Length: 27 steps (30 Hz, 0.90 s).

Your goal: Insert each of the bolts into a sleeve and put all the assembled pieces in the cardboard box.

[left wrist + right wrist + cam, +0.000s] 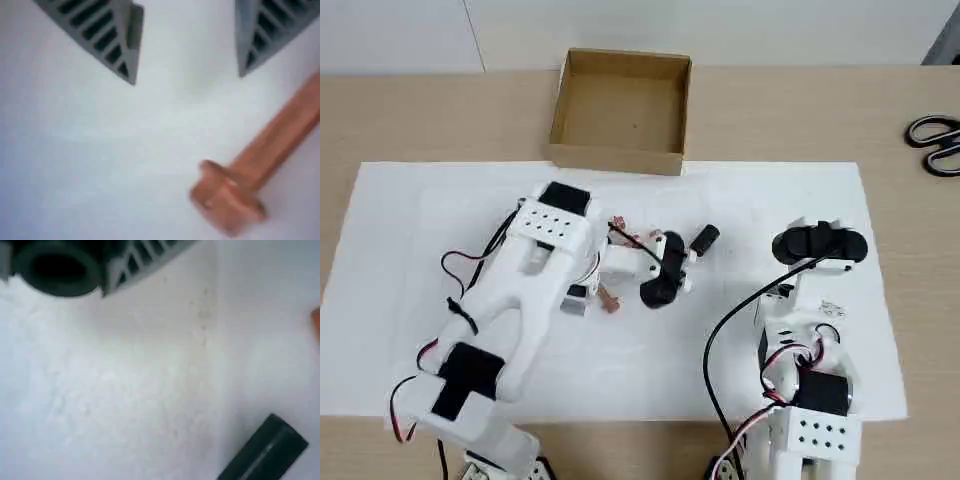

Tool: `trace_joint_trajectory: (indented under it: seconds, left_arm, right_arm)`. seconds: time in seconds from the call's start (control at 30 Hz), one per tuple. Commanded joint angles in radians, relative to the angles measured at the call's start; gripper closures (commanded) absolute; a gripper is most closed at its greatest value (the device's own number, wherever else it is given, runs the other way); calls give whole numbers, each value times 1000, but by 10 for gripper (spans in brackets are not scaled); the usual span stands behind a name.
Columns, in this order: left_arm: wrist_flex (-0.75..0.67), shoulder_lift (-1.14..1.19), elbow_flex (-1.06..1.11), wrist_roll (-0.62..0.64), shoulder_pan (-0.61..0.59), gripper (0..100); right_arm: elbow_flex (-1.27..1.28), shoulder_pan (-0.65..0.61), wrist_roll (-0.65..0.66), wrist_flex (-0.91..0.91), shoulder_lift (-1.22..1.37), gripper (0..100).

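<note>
We are seeing a copper bolt (250,172) lying flat on the white sheet (440,220), toward the lower right of the left wrist view. The left gripper (186,75) is hovering above it with its fingers spread wide and nothing between them. In the high view this gripper (662,272) is sitting near the middle of the frame. We are also noticing two small copper-coloured pieces (618,228) (608,298) just to its left. A loose sleeve (706,238), black, is lying just to the upper right of it.

Right of centre, the right gripper (818,245) is pinching a gripped sleeve (55,267), whose open end is facing the wrist camera. The cardboard box (615,157) is standing at the top centre, touching the sheet's far edge. Scissors (935,145) are lying on the table (420,110) at the right edge.
</note>
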Motion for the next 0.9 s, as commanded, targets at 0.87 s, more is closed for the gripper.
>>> trace_joint_trajectory:
  seconds: [0.87]
  left_arm:
    - [-51, 270, -223, -281, 74, 999]
  right_arm:
    - [-8, 10, -8, -24, -1, 995]
